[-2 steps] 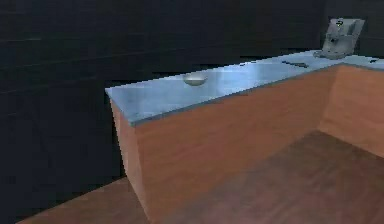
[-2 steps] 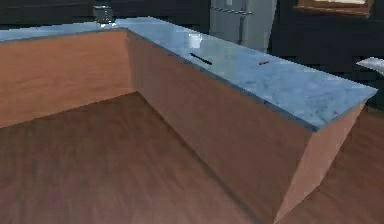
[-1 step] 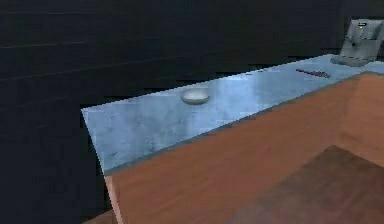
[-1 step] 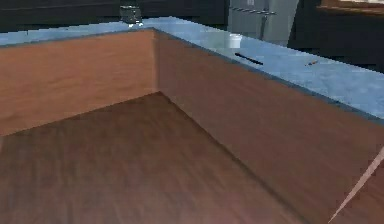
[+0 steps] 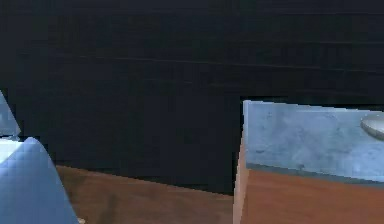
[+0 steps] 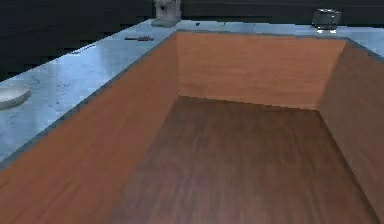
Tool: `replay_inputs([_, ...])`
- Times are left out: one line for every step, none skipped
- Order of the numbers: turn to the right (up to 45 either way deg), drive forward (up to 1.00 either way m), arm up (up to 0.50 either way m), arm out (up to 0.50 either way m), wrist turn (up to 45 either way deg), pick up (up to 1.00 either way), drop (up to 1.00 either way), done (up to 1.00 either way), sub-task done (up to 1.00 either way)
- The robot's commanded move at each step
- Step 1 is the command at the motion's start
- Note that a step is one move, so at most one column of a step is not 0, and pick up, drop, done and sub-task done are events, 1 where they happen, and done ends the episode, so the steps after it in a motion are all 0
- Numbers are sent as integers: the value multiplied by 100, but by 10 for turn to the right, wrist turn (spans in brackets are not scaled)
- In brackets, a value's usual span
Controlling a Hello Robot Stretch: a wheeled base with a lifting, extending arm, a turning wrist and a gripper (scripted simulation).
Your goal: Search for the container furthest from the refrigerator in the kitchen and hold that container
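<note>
Dark wall [image 5: 150,90] across most of the forward view. Below it, a strip of wood floor [image 5: 150,200]. At that view's right, a corner of a counter [image 5: 300,135], grey stone top over a wood side. At its lower left, a pale blue-grey shape [image 5: 30,185], kind unclear.

In the arm side view, counter [image 6: 90,65] wrapping three sides of a bay of floor [image 6: 240,150]. On the left run, by the view's left edge, a pale flat dish [image 6: 12,95]; the same dish [image 5: 374,124] at the forward view's right edge. On the far run, a clear container [image 6: 326,19] toward the right corner and a grey object [image 6: 166,12] toward the left corner, with a small dark item [image 6: 139,38] near it. Cannot tell whether that container is the task's. Cannot tell the state of the jaws.
</note>
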Motion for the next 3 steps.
replay_inputs([-390, 0, 0, 0, 0, 0, 0, 0, 0])
replay_inputs([450, 0, 0, 0, 0, 0, 0, 0, 0])
replay_inputs([450, 0, 0, 0, 0, 0, 0, 0, 0])
